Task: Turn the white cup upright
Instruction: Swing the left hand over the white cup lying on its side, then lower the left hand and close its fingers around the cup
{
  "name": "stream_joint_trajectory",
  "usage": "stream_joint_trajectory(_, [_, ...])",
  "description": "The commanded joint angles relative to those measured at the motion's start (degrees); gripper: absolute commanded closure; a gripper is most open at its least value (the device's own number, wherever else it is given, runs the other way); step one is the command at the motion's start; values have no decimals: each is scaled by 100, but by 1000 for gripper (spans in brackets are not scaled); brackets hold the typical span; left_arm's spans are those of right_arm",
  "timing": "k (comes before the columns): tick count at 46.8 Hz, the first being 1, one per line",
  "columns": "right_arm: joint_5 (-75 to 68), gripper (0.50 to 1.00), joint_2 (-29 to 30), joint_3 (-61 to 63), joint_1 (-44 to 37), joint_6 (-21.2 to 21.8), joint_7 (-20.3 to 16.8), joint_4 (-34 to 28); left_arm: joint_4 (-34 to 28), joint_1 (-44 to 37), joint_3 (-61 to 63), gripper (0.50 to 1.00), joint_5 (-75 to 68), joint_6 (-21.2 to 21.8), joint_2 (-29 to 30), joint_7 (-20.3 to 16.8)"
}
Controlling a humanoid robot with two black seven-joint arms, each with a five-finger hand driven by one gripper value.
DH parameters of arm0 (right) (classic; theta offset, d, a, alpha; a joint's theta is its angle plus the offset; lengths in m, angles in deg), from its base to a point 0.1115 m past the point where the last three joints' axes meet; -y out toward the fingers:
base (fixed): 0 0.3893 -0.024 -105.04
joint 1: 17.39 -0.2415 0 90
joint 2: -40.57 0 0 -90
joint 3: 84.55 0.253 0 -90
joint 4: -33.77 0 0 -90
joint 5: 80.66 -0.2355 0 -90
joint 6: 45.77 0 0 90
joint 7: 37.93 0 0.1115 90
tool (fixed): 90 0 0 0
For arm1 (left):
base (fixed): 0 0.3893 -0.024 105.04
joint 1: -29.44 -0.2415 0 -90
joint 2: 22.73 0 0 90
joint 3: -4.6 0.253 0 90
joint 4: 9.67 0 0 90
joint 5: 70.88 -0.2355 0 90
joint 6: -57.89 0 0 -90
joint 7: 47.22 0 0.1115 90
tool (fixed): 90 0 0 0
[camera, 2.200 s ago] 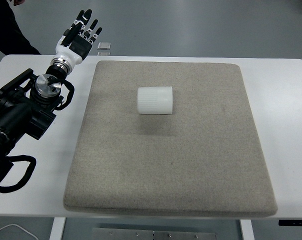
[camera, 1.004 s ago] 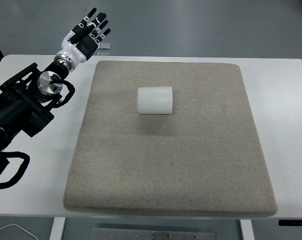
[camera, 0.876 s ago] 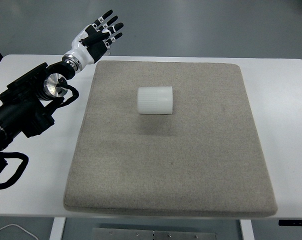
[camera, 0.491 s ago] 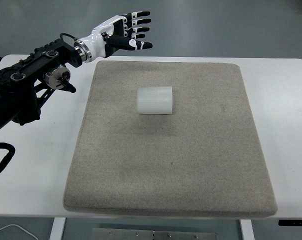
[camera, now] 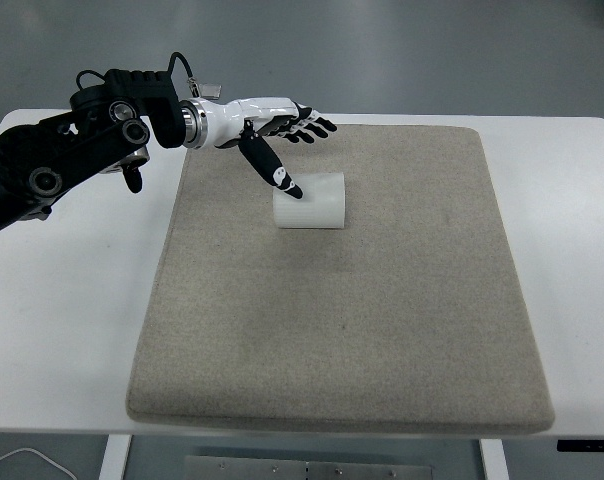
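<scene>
Reach falls to the left robot hand (camera: 274,128), fingers spread and empty, poised just behind the white cup (camera: 309,201) lying sideways, axis left-right, on the grey mat (camera: 382,330).

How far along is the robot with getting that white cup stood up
Only the approach looks done: the left hand has reached over the mat, fingers spread, holding nothing. In hand: its thumb points down over the white cup; contact is unclear. Left: the cup lies on its side, so gripping and turning it upright remain.
</scene>
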Motion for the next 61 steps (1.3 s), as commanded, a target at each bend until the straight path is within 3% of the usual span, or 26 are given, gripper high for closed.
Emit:
stream_joint_trajectory(1, [0,570,0,7,0,0,0,0,79,1,19,508,-166,-73,-10,223])
stream_joint_trajectory(6, [0,570,0,-1,0,0,0,0,79,36,81,508,-280,-223,-53,293])
stream_joint_trajectory(34, [0,570,0,-1,0,0,0,0,-202,-25,143,508,-1142,-196,-572,276])
stream_joint_trajectory(47, [0,570,0,-1,0,0,0,0,-703,-16,143,508,-1326,-196,-959,179])
stream_joint_trajectory(61, [0,570,0,7,0,0,0,0,-756,-17,151,529,-1441,-196,-1029,144])
